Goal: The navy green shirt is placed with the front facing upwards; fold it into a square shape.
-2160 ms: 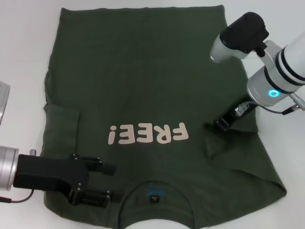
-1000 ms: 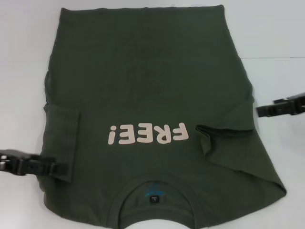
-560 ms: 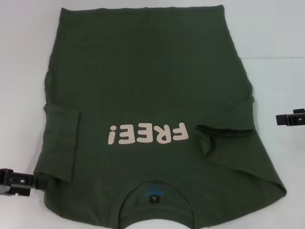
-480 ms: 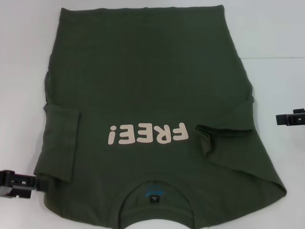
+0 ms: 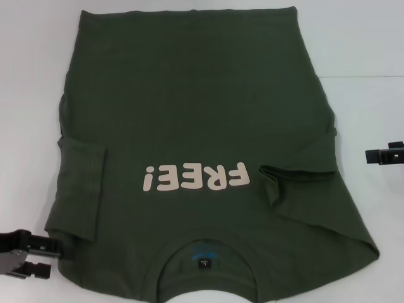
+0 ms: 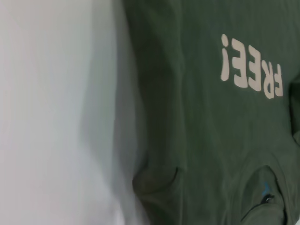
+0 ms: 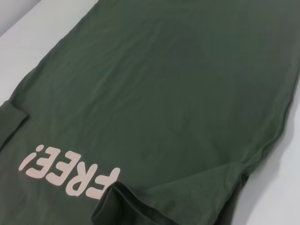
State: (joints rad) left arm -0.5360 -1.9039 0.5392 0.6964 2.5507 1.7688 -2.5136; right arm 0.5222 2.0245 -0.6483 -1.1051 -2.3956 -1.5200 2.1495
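The navy green shirt (image 5: pixel 196 151) lies spread front-up across the white bench (image 5: pixel 31 76), collar (image 5: pixel 203 249) at the near edge and hem at the far side. The pale "FREE!" print (image 5: pixel 196 177) reads upside down from the head camera, sitting just beyond the collar, and a small tag (image 5: pixel 203 263) shows inside the neckline. Both sleeves are folded in over the body: the left sleeve (image 5: pixel 82 189) lies flat as a neat panel along the left side, and the right sleeve (image 5: pixel 297 167) is turned in with a rumpled crease just right of the print.

Left gripper (image 5: pixel 35 252) sits low at the near left corner, right beside the shirt's near-left edge; its dark fingers are wide open and grip nothing, though whether they touch the cloth is hard to tell. Right gripper (image 5: pixel 379 154) peeks in at the right edge of the scene, over bare bench and well apart from the shirt; only a dark tip shows, so how far its fingers are spread can't be told, and no cloth hangs from it.
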